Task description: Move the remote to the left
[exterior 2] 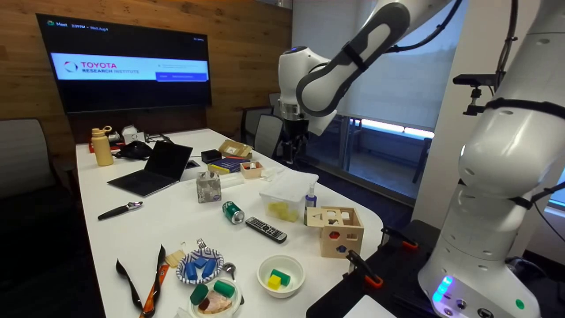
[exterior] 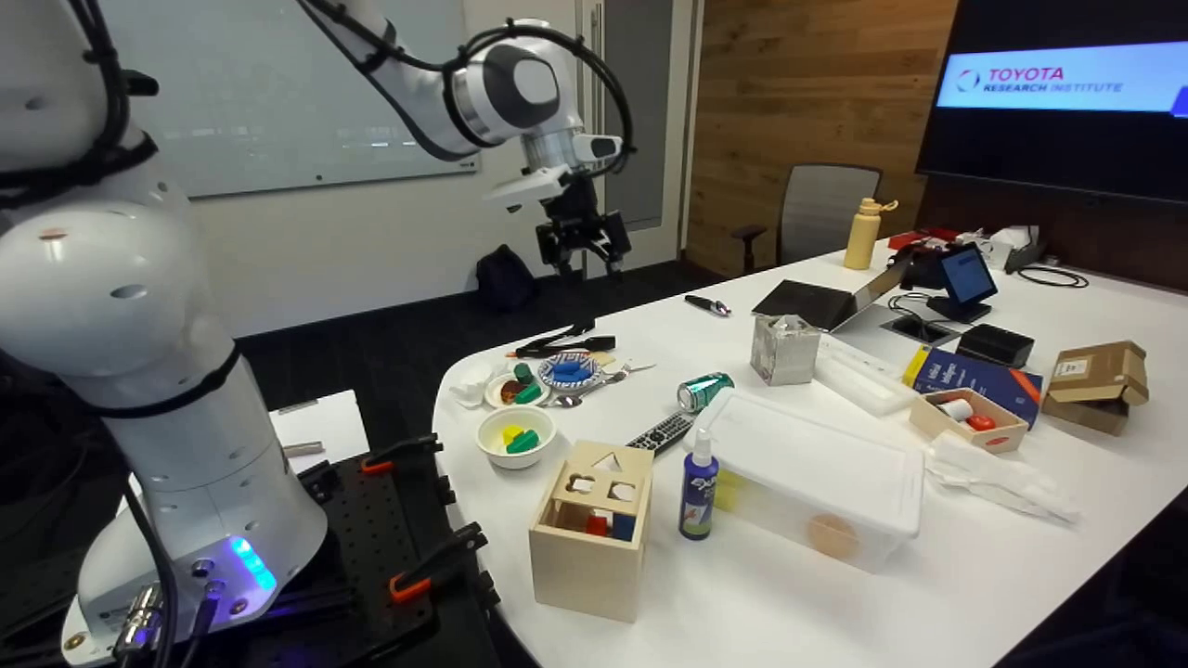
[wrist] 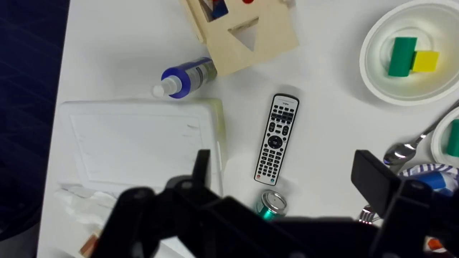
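The remote [wrist: 276,139] lies flat on the white table, with a silver-grey face, black edge and rows of dark buttons. It shows in both exterior views [exterior: 662,433] [exterior 2: 266,229], beside the lidded plastic box, with one end close to a green can. My gripper [wrist: 281,156] is open and empty, its two black fingers wide apart in the wrist view with the remote showing between and beyond them. In both exterior views the gripper [exterior: 587,260] [exterior 2: 289,152] hangs in the air well above the table, apart from the remote.
Around the remote stand the green can [exterior 2: 233,213], the plastic box [exterior: 807,464], a blue spray bottle [exterior: 699,492], a wooden shape-sorter box [exterior: 589,566] and a white bowl [exterior 2: 281,291] with blocks. A spoon [wrist: 400,154], a patterned bowl [exterior 2: 199,280] and a tissue box [exterior 2: 209,187] are also near.
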`<action>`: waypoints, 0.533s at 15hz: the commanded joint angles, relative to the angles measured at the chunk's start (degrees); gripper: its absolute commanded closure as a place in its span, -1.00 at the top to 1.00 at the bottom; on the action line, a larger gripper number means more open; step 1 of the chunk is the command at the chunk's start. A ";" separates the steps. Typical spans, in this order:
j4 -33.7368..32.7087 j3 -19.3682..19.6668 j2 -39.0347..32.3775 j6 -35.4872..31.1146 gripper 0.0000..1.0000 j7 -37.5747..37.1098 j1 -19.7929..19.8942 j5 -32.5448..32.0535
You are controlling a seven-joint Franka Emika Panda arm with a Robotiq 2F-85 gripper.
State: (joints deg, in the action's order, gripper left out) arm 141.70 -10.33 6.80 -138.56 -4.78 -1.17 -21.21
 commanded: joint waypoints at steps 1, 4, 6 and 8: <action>-10.34 3.74 -14.99 -3.85 1.00 8.85 -0.62 3.20; -18.68 4.53 -26.76 -5.03 0.47 16.22 -0.36 8.41; -23.19 4.21 -33.29 -5.44 0.17 18.95 0.04 10.85; -26.84 4.42 -38.78 -5.96 -0.16 19.01 -0.12 11.66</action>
State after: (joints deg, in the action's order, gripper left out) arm 121.53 -5.98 -24.06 -143.85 12.28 -1.23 -11.45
